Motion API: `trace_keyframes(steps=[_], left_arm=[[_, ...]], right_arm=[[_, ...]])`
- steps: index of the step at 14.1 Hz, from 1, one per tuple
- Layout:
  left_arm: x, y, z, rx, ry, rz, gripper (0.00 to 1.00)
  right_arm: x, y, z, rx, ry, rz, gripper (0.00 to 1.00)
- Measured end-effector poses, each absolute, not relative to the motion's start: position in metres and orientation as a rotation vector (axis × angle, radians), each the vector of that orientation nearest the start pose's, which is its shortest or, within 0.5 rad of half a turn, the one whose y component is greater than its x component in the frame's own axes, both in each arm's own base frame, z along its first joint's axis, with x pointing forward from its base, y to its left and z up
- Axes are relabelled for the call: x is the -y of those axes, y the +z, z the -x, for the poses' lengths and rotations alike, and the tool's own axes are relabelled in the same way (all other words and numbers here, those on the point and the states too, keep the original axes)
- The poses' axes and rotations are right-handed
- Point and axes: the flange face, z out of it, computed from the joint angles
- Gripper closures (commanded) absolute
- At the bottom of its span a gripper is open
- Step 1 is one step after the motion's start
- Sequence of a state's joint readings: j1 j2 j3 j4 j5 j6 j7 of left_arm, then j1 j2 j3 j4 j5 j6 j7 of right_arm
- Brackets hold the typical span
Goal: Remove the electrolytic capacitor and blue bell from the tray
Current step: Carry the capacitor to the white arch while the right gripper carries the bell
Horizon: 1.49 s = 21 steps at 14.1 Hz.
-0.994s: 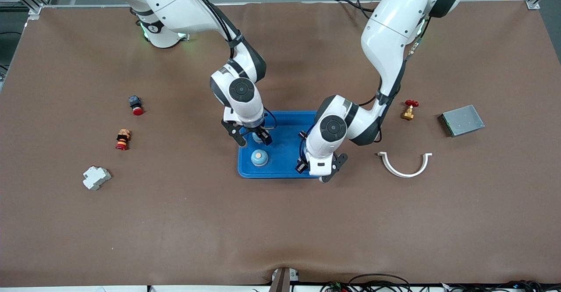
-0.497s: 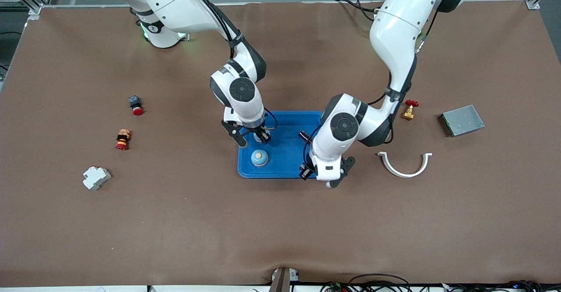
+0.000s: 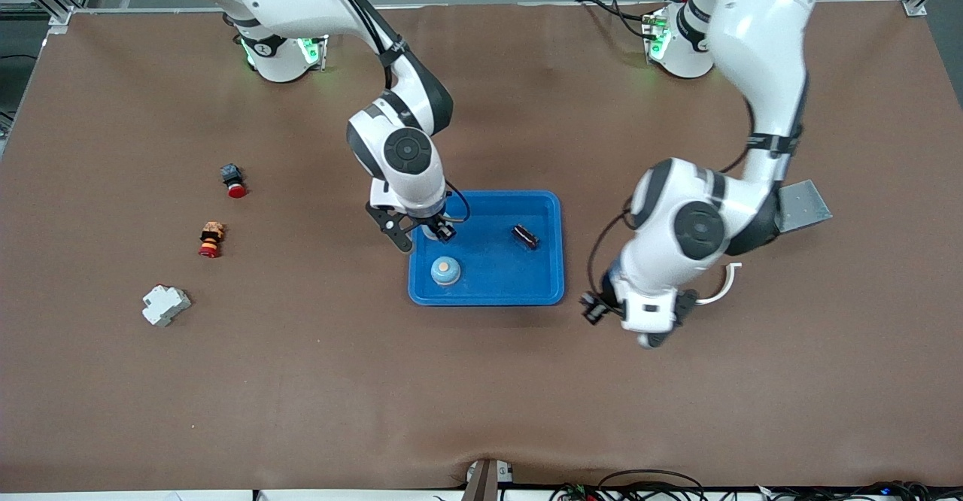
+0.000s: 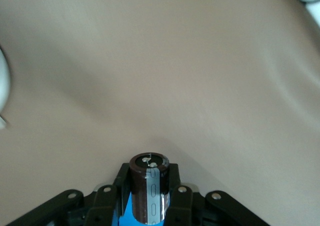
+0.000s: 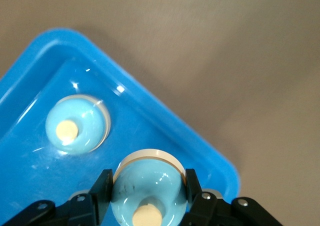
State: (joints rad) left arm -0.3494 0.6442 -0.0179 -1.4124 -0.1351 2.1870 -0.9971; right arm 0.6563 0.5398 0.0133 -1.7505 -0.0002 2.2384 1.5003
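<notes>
Blue tray (image 3: 542, 290) mid-table, holding one light-blue bell (image 3: 445, 271) and a small dark part (image 3: 525, 236). Right gripper (image 5: 145, 196) over the tray's edge toward the right arm's end, fingers clamped on a second bell (image 5: 147, 191). Left gripper (image 4: 149, 198) over bare table beside the tray, clamped on the capacitor (image 4: 149, 188).

No text, label, brand or number can be read. The capacitor (image 4: 149, 193) carries a grey stripe with dark marks along its sleeve, but they are too blurred to make out. The right arm's base (image 3: 263, 48) bears a small dark mark on its white shell, too small to tell what it says.
</notes>
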Motion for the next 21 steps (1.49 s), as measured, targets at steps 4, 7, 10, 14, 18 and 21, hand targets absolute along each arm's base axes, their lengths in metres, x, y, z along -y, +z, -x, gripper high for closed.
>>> trace_keyframes(steps=[4,7,10,14,18,21], left_arm=[[0.166,0.330,-0.712,1.012,-0.059,3.139,1.00],[0.135,0.310,-0.717,1.014,-0.042,3.099,1.00],[0.112,0.286,-0.718,1.051,0.001,3.060,1.00],[0.081,0.255,-0.719,1.107,0.052,3.011,1.00],[0.070,0.231,-0.717,1.148,0.101,2.978,1.00],[0.070,0.211,-0.714,1.154,0.140,2.960,1.00]], right_arm=[[-0.360,0.269,-0.533,-1.190,0.058,2.956,1.00],[-0.306,0.263,-0.533,-1.082,0.041,2.976,1.00],[-0.241,0.241,-0.524,-0.945,0.019,3.004,1.00],[-0.148,0.210,-0.518,-0.775,-0.025,3.033,1.00],[-0.093,0.205,-0.525,-0.626,-0.019,3.072,1.00],[-0.036,0.202,-0.531,-0.452,-0.012,3.106,1.00]])
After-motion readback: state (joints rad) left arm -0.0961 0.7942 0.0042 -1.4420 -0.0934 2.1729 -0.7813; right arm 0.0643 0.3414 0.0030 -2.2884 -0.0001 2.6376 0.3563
